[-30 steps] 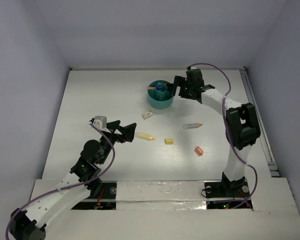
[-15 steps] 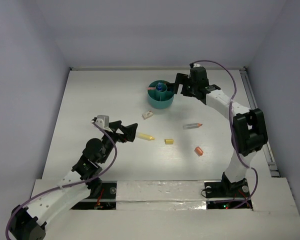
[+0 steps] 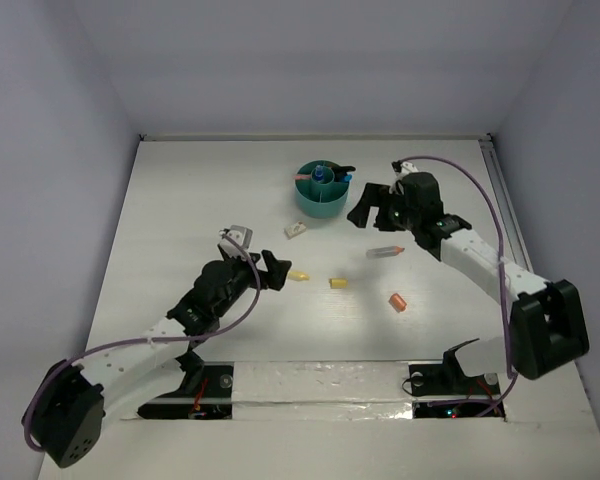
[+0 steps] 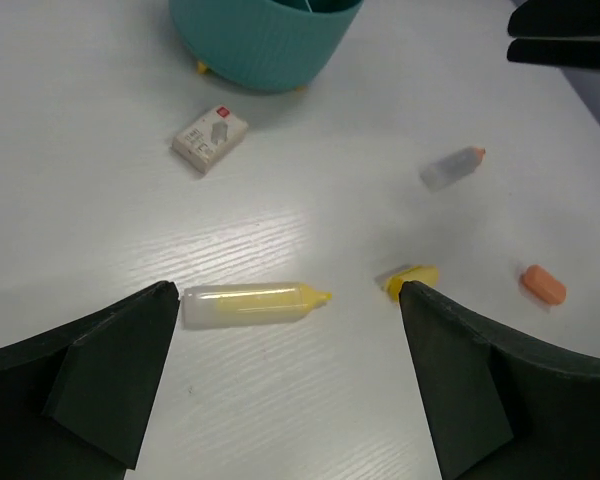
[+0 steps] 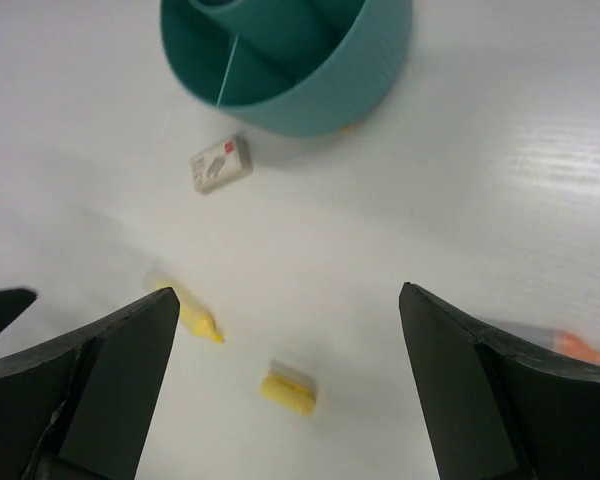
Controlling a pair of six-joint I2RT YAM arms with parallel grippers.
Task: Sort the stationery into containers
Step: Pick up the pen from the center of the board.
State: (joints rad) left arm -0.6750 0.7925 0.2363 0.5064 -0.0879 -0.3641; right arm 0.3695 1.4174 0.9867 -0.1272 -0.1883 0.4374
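Observation:
The teal container [image 3: 321, 192] stands at the back centre and holds a blue, a pink and a black pen. On the table lie a yellow marker [image 4: 250, 303], a small yellow bit [image 4: 408, 279], an orange bit [image 4: 543, 284], a grey marker with an orange tip [image 4: 450, 167] and a white eraser [image 4: 210, 137]. My left gripper [image 4: 287, 293] is open and low over the table. Its fingers stand to either side of the yellow marker [image 3: 298, 274] without touching it. My right gripper [image 5: 288, 300] is open and empty. It hovers just right of the container [image 5: 290, 60], above the yellow bit [image 5: 288, 388].
The white table [image 3: 180, 200] is enclosed by pale walls on three sides. A rail [image 3: 515, 240] runs along its right edge. The two grippers [image 3: 272, 272] [image 3: 365, 212] are about a hand's width apart, with the loose items between and in front of them.
My left arm has reached forward and right, and its jaws now bracket the yellow marker. My right gripper has moved from beside the container toward the front, over the loose items.

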